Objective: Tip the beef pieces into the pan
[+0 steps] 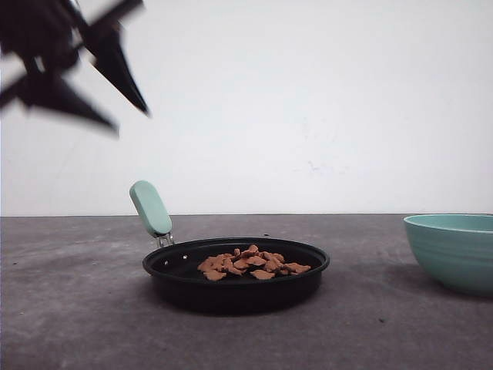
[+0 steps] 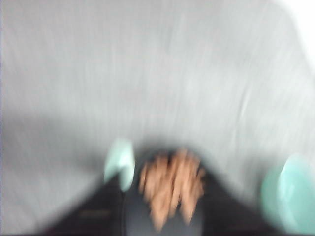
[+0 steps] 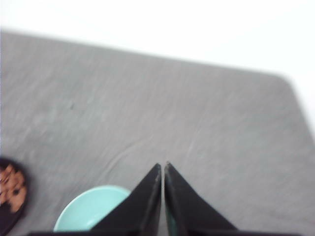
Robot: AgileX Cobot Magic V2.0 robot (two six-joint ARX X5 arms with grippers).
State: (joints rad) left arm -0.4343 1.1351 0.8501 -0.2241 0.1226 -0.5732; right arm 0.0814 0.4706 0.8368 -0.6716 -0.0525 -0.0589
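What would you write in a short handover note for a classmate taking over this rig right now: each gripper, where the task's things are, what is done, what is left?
Left gripper: raised high above the table, left of the pan, fingers apart, holding nothing.
Right gripper: fingers closed together, empty, right of the teal bowl.
Pan: on the table, mint handle pointing up and left.
Beef pieces: lying in a loose pile inside the pan.
Done: the beef is in the pan; the bowl sits upright to its right.
Left: nothing of the pour seems to remain; probably just park the arms.
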